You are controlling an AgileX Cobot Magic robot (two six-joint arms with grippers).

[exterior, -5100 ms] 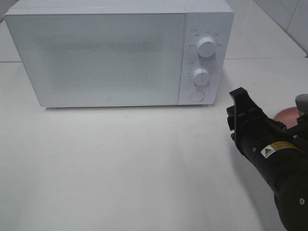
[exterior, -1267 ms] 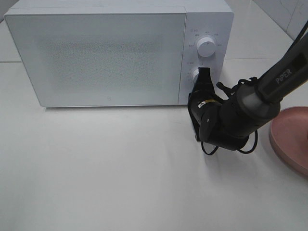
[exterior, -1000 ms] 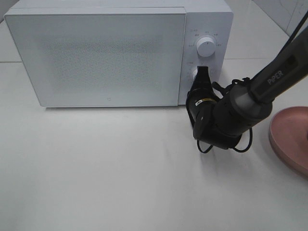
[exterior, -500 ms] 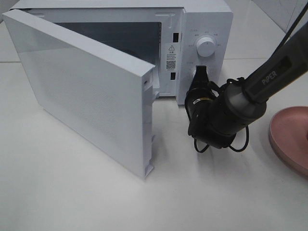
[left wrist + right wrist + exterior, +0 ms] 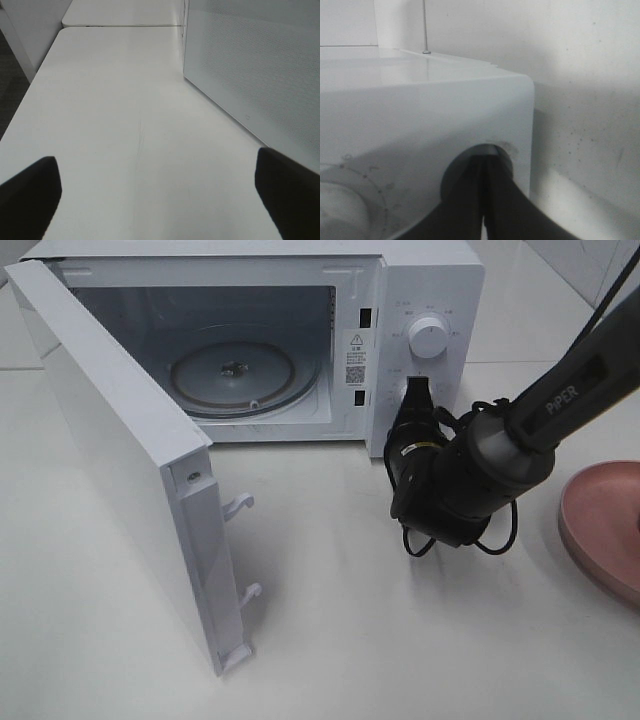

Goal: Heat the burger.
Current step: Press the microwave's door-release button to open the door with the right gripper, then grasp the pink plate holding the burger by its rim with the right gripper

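Observation:
The burger is out of view in every frame. The white microwave [image 5: 432, 290] stands at the back with its door [image 5: 120, 470] swung wide to the left, showing a bare glass turntable [image 5: 232, 370] inside. My right gripper [image 5: 416, 392] is shut, its tips pressed into the round button recess [image 5: 512, 150] low on the control panel; the right wrist view shows the shut gripper [image 5: 483, 172] there. In the left wrist view my left gripper [image 5: 160, 192] is open over bare table, its dark fingers [image 5: 30, 192] far apart beside the door's outer face [image 5: 250, 65].
A round pink plate [image 5: 600, 530] with nothing visible on it lies at the right table edge. One dial sits on the panel above my right gripper. The open door juts out over the front left of the table [image 5: 400, 640].
The microwave door, partly open a moment ago, has swung wide to the left. My right gripper has stayed pressed at the panel's button. The left gripper shows no change.

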